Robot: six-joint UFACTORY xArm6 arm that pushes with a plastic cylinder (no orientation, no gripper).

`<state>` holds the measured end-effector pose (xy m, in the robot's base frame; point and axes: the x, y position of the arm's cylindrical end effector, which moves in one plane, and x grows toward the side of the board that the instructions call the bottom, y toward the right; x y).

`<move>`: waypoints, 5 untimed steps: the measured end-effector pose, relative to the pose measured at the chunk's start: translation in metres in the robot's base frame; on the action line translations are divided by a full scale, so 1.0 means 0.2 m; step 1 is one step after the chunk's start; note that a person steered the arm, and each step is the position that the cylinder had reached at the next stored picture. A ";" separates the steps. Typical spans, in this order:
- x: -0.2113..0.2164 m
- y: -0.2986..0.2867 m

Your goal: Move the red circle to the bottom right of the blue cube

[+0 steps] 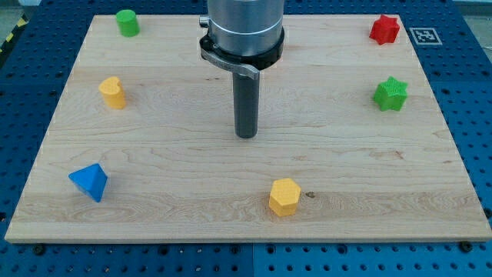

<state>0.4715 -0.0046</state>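
Observation:
My tip [246,135] rests near the middle of the wooden board [192,231], touching no block. A red star-shaped block [384,29] sits at the view's top right. A blue pyramid-like block [89,181] sits at the bottom left. I see no red circle and no blue cube; part of the board's top centre is hidden behind the arm. The tip is far from both the red and the blue block.
A green cylinder [127,22] sits at the top left, a yellow block [112,91] at the left, a green star [390,94] at the right, a yellow hexagonal block [284,197] below and right of the tip. Blue perforated table [469,92] surrounds the board.

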 end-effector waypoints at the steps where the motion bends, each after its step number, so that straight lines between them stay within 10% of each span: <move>1: 0.00 0.00; 5: -0.15 0.52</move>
<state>0.4419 0.0986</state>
